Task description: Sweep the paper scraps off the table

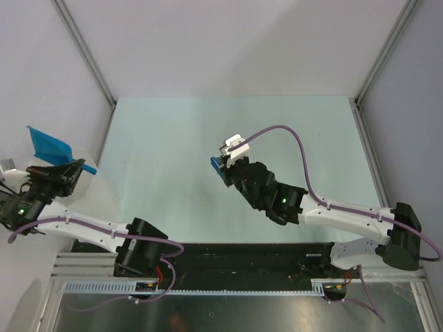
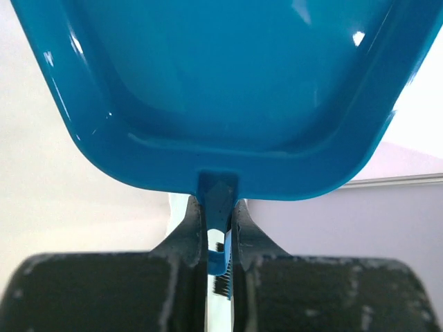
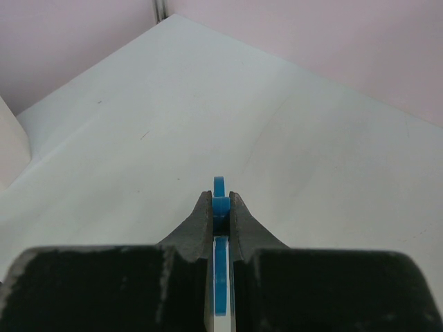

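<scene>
Two grippers each hold a blue tool. The left gripper (image 2: 219, 214) is outside the table (image 1: 173, 138), past its 9 o'clock edge in the top view. Its fingers (image 2: 187, 232) are closed tightly on the short handle of a blue dustpan (image 2: 221, 90), with only the thin handle between them. The pan stands up in front of the left wrist camera and fills most of that view, with its hollow side facing the camera. In the top view the pan is at 10 o'clock from a white container (image 1: 84, 158), which stands just beside the table's 9 o'clock edge. I cannot tell if the pan touches this container.

The right gripper (image 3: 220, 204) is over the middle of the pale green table, and its arm reaches in from 4 o'clock. Its fingers (image 3: 201, 221) are pressed together on a thin blue tool (image 3: 219, 188), which stands on its edge between them, with its tip just past the fingertips. In the top view the blue end of this tool points toward 9 o'clock. The tool is held well above the table and does not touch it.
</scene>
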You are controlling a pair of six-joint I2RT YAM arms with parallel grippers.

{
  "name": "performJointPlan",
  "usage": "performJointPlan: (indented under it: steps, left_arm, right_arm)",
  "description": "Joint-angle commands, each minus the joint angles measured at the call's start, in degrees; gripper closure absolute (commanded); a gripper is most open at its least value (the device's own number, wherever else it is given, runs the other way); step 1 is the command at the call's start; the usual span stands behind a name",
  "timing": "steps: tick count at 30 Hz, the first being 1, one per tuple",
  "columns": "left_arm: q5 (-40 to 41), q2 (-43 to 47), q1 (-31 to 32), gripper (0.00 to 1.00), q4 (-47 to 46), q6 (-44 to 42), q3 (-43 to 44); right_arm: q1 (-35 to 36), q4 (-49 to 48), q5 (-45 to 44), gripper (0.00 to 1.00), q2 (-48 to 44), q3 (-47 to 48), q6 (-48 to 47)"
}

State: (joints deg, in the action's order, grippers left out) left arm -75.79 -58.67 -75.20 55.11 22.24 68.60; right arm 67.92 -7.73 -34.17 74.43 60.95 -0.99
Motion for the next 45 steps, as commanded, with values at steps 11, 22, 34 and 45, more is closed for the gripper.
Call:
performJointPlan:
  steps: [11,22,34,45]
  left_arm:
    - [-4.45,0.75,-0.74,1.00,-0.09,2.81,0.05]
    - [-15.08,-1.70,-0.74,1.00,0.08,3.07,3.90]
    - [15.75,7.26,6.03,1.00,-0.62,-31.35,16.22]
    - [50.81,8.92,18.23,1.00,-1.24,-54.22,15.78]
  right_arm:
    - [0.28,-0.98,-0.81,1.00,-0.69,0.14,0.73]
    - [0.28,0.43,-0.46,1.00,-1.84,0.14,0.73]
    - [0.11,-1.32,-0.46,1.00,-0.52,0.05,0.29]
    - [-1.03,-2.46,1.39,1.00,0.54,0.05,-0.59]
